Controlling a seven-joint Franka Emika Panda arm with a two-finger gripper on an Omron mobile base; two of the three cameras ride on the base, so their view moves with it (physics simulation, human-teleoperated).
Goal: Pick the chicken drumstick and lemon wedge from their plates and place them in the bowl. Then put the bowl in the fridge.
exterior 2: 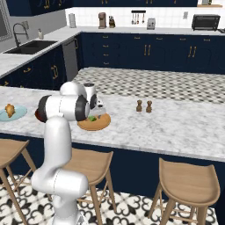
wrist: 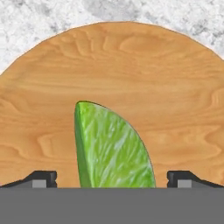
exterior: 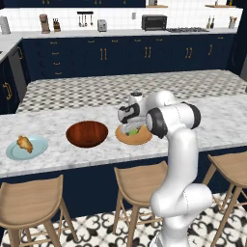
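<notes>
The lemon wedge [wrist: 111, 146] lies on the tan wooden plate [wrist: 113, 61], and my gripper [wrist: 111, 181] hangs open just above it with one fingertip on each side. From the base, the gripper [exterior: 130, 125] sits low over that plate [exterior: 140, 139] on the marble counter. To its left stands the dark red-brown bowl [exterior: 87, 133], with nothing in it. Farther left, the chicken drumstick [exterior: 24, 143] rests on the pale blue plate [exterior: 38, 147]. My arm hides part of the bowl [exterior 2: 38, 116] in the right base view. The fridge is out of view.
Two small brown shakers [exterior 2: 144, 106] stand on the counter right of the wooden plate [exterior 2: 102, 124]. Wooden stools [exterior: 140, 181] line the counter's near edge. A sink [exterior 2: 30, 46] and dark blue cabinets lie beyond the counter.
</notes>
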